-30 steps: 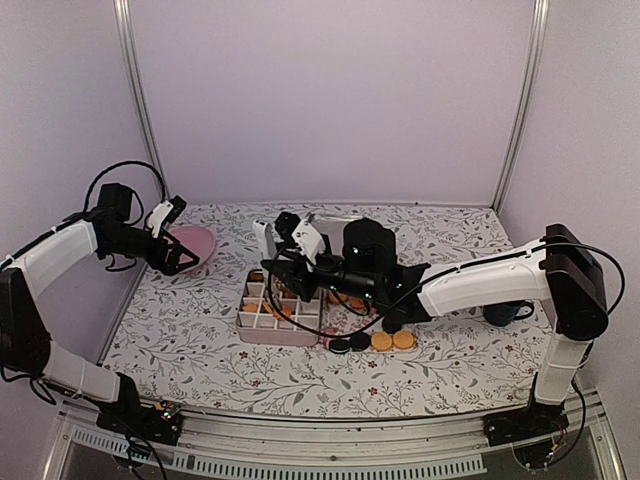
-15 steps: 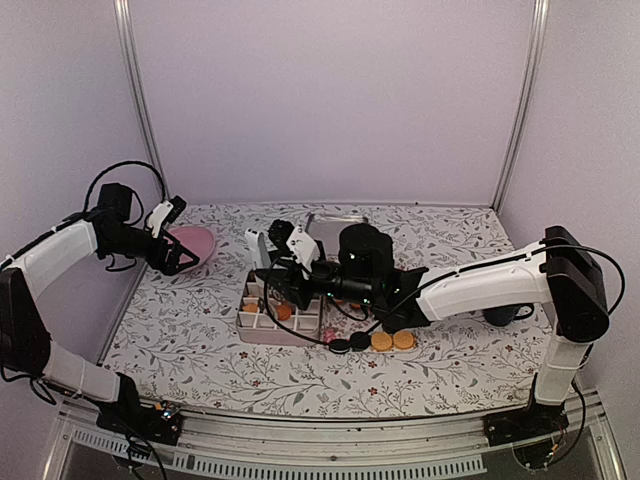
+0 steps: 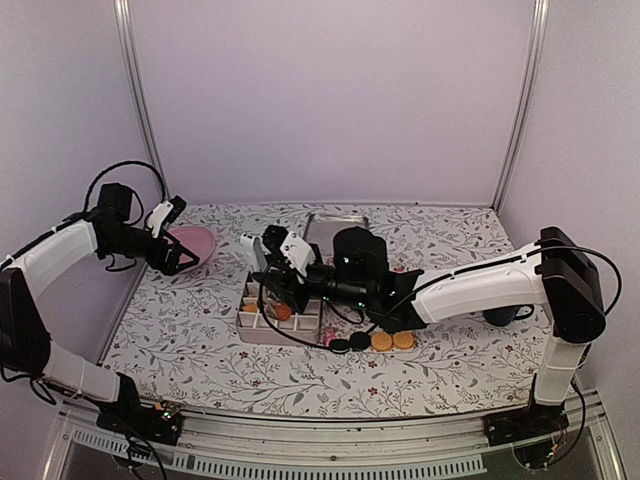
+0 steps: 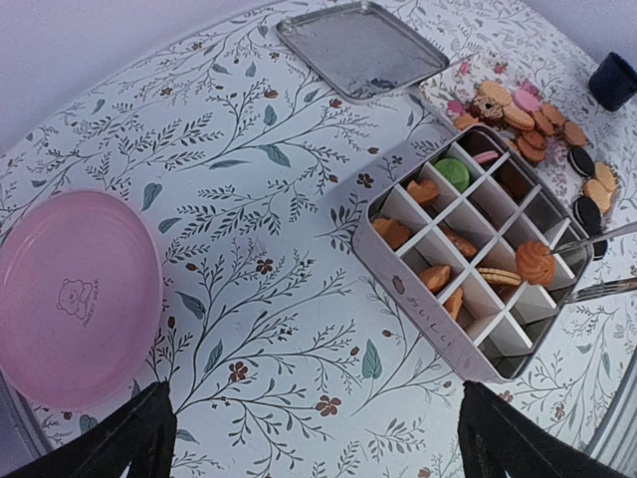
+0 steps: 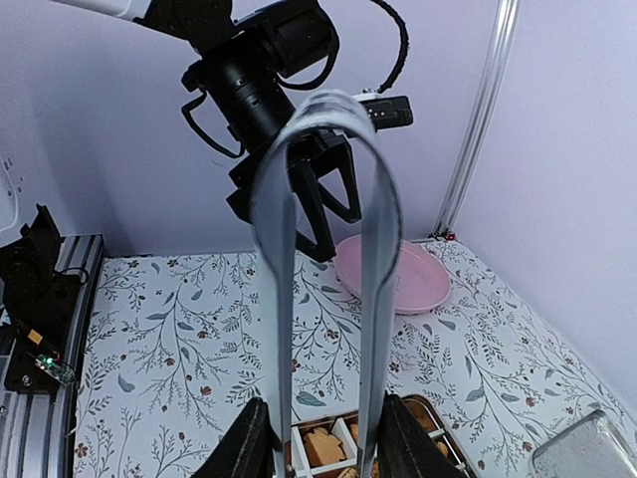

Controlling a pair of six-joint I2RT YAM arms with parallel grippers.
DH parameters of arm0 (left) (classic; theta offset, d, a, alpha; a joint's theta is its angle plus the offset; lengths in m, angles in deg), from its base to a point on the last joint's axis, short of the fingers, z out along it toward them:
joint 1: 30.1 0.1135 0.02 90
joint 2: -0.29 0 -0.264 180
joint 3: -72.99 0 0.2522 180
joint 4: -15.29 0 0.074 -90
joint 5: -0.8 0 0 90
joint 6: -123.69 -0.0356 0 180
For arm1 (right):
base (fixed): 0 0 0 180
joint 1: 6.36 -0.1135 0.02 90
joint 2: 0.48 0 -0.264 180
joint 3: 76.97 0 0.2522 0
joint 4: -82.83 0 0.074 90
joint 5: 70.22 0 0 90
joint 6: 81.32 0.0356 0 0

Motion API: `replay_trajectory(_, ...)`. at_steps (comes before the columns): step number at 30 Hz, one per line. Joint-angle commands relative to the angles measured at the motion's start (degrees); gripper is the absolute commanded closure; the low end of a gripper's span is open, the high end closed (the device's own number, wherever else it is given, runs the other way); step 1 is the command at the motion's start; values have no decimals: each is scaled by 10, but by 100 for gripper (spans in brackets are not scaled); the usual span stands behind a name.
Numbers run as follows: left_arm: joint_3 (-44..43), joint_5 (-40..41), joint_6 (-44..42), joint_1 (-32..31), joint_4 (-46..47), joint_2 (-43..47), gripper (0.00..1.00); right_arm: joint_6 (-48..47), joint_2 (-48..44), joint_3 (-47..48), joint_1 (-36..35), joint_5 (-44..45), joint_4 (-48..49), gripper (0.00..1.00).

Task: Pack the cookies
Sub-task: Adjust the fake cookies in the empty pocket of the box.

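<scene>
The right gripper (image 5: pixel 323 443) is squeezing tongs (image 5: pixel 376 249) whose tips are apart beside an orange cookie (image 4: pixel 534 261) at one cell of the divided box (image 4: pixel 428 334); it should be sinking fully between the dividers before the tongs move away. Loose cookies (image 3: pixel 390 341) are lying just right of the box; the left gripper (image 4: pixel 318 448) is hovering spread, well left

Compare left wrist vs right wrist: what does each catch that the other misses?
Left wrist only: the compartment box from above with its cells visible, the tips of the tongs by an orange cookie inside, loose cookies beyond it, and a dark blue cup. Right wrist only: the tongs' bent loop clamped in the right gripper, and the left arm with the left gripper open. Both: the pink plate, the box, and the metal tray, just a corner in the right wrist view.
</scene>
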State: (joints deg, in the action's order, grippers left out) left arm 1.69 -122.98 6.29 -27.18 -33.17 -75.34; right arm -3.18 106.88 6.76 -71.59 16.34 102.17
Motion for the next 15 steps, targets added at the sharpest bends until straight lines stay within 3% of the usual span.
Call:
replay_trajectory(1, -1, 0, -5, 2, 0, 8, 1, -9, 12, 19, 2, 7, 9, 64)
replay_trajectory(15, 1, 2, -6, 2, 0, 8, 1, 6, 29, 19, 6, -1, 6, 66)
